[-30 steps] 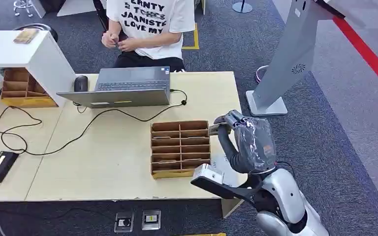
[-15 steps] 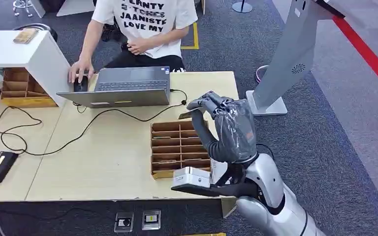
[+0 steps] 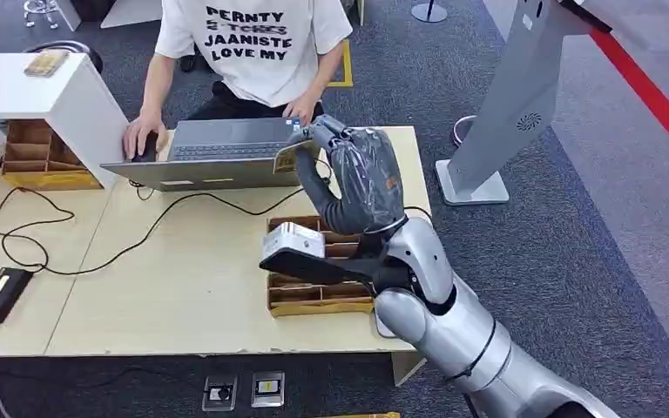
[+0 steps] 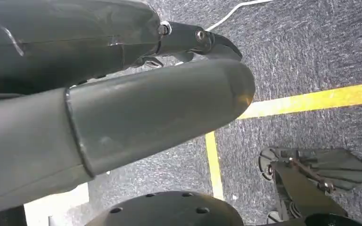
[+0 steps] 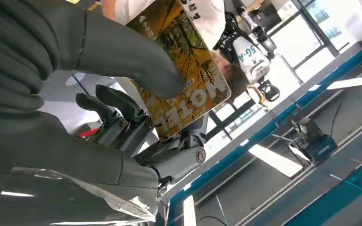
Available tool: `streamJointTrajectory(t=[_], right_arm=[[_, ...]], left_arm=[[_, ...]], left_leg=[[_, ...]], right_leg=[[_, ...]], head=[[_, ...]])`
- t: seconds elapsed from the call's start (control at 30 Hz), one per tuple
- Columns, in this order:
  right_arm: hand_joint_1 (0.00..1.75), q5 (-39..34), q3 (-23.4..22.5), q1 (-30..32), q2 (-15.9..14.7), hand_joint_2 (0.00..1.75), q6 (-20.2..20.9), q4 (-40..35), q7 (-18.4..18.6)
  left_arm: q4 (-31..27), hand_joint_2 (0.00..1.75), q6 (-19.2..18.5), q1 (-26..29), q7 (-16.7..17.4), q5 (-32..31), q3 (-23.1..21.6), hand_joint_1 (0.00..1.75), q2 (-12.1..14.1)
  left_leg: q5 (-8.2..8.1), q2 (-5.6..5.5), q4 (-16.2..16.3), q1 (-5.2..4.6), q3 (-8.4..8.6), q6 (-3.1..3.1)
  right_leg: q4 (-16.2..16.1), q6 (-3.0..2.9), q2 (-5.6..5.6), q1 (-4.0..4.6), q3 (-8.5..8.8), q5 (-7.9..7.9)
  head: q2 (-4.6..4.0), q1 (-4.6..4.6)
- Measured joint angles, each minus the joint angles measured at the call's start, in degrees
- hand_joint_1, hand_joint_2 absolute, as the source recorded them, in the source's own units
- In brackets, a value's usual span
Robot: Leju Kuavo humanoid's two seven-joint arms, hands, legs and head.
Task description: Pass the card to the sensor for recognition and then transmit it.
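One card: card pinched between thumb and fingers of the right hand, raised above the tray, near the laptop.
Left hand: left hand looks empty; open.
Doing it well: keep the pinch firm and the card face flat toward the sensor.
Writing: card reads "HOTEL"; shirt reads "LOVE MY".

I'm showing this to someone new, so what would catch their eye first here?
First, the robot's right hand raised above the table, holding a yellow card near the laptop. Next, the person in a white printed shirt sitting behind that laptop. Then the brown divided card box on the table below the arm.
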Motion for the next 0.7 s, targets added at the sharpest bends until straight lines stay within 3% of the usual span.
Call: streamJointTrajectory(t=[0.5, 0.7], right_arm=[[1.75, -3.74, 1.03, -10.69, 4.22, 1.75, -0.37, 16.91, 3.28], [1.75, -1.31, 0.98, -13.64, 4.26, 1.75, -0.76, 22.0, 7.39]], left_arm=[[0.0, 0.0, -0.74, -0.11, -0.57, -0.35, -2.38, 0.0, 0.0], [0.0, 0.0, -1.86, -0.38, -0.66, -1.29, -2.99, 0.0, 0.0]], left_leg=[[0.0, -0.01, 0.0, 0.0, 0.01, 0.0], [0.0, -0.01, 0.01, 0.0, 0.03, 0.0]], right_leg=[[0.0, 0.0, 0.01, 0.0, -0.02, 0.0], [0.0, 0.0, 0.03, 0.0, -0.03, 0.0]], head=[[0.0, 0.0], [-0.02, 0.0]])
